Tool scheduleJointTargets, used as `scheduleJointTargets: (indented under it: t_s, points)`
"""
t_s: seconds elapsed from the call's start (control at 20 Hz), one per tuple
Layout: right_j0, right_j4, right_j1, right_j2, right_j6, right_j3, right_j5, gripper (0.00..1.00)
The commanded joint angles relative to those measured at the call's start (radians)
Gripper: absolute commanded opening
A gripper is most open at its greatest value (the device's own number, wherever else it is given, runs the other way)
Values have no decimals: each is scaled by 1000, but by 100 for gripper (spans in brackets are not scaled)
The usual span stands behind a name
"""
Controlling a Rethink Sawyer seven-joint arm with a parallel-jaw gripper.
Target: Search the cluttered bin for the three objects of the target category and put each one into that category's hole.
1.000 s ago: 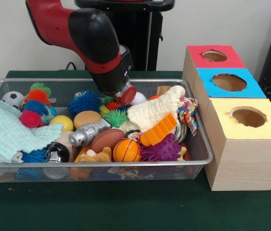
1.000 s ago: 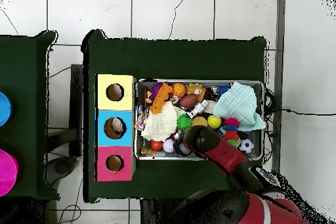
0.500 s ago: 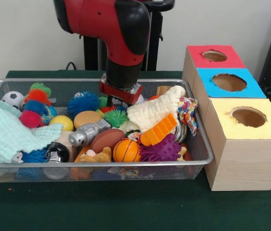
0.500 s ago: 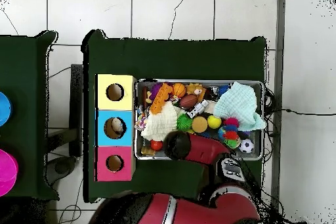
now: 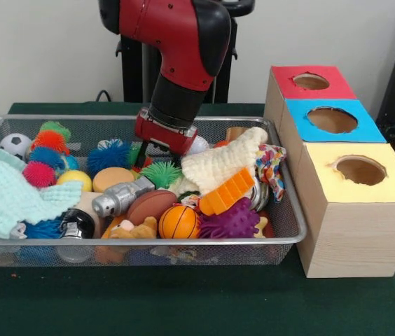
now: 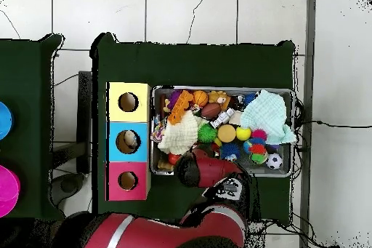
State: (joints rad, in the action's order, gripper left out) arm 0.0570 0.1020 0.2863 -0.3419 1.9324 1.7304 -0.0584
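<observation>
The wire mesh bin (image 5: 183, 240) is full of toys and also shows in the overhead view (image 6: 218, 89). No crinkly plastic wrapper shows in either view; they are hidden in the clutter. My gripper (image 5: 157, 158) is down in the bin's far middle, just above a green spiky ball (image 5: 161, 173), between a blue spiky ball (image 5: 108, 155) and a cream knitted cloth (image 5: 222, 162). The clutter and the wrist hide how it stands. In the overhead view the arm (image 6: 207, 171) covers it.
Three wooden boxes with holes stand right of the bin: red (image 5: 312, 82), blue (image 5: 332, 120), yellow (image 5: 358, 171). In the bin lie a mint cloth (image 5: 8, 196), a silver can (image 5: 117, 198), a patterned cloth (image 5: 271, 168) and an orange basketball (image 5: 178, 220).
The arm has swung over and moved the gripper level in the bin's far middle. The bin and its contents have shifted slightly to the left in the front view.
</observation>
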Motion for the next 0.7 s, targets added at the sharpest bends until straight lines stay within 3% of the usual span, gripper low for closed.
scheduleJointTargets:
  t_s: [0.05,0.3,0.4,0.45,0.55,0.7]
  points:
    - [120,-13,-320,-92,52,-302,-377,100]
    - [165,86,-233,-14,40,-279,-228,100]
    - [229,135,-167,82,33,-242,-98,100]
    - [289,135,-124,165,16,-205,41,100]
    - [338,117,-73,235,8,-154,187,100]
    - [346,99,-7,262,9,-106,303,100]
